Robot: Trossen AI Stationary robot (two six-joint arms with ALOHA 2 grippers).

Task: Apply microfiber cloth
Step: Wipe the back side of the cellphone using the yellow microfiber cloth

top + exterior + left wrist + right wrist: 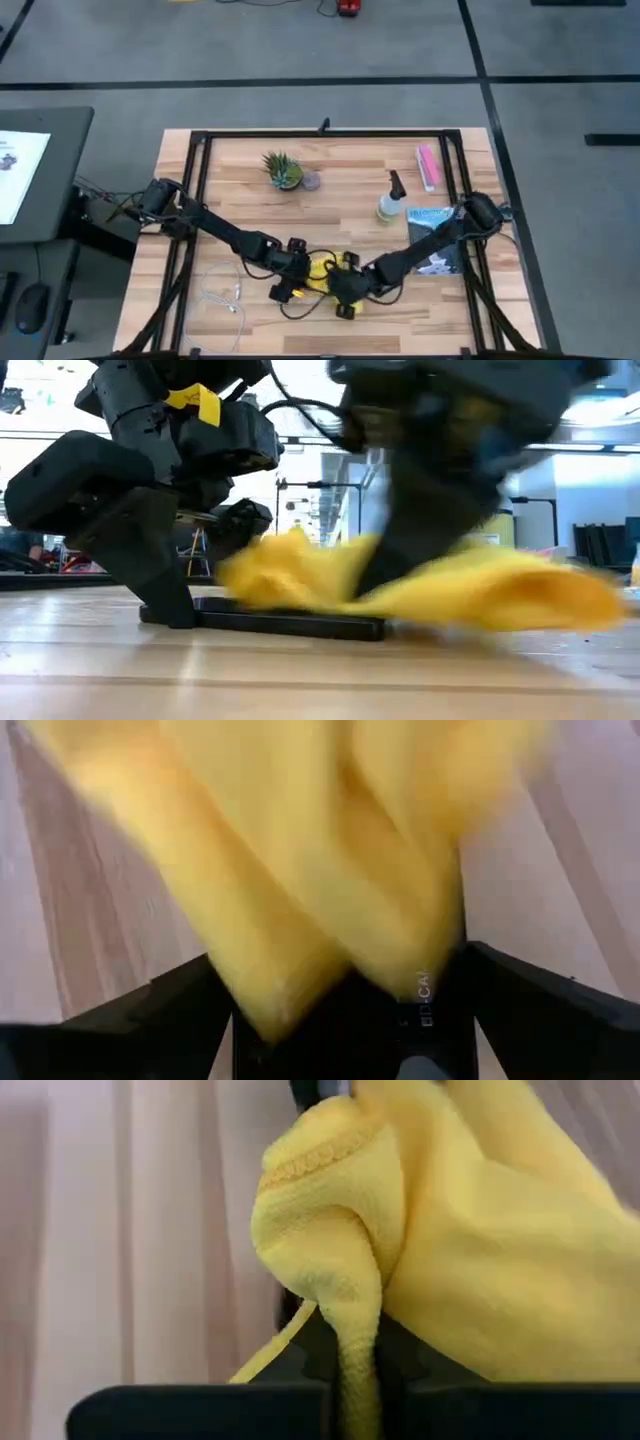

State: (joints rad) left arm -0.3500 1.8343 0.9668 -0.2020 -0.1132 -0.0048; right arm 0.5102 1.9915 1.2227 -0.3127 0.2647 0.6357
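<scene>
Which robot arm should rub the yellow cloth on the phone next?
Probably the right gripper: its fingers pinch a fold of the microfiber cloth draped over the black smartphone. The left gripper seems only to hold the phone steady.

**Microfiber cloth: condition and position**

The microfiber cloth (420, 595) is bright yellow, soft and finely ribbed, with a stitched edge visible in the right wrist view (470, 1260). It is crumpled and bunched into folds, not spread flat. It lies near the table's front edge, at centre (322, 270), draped over a flat black slab, with one side trailing onto the wood.
</scene>
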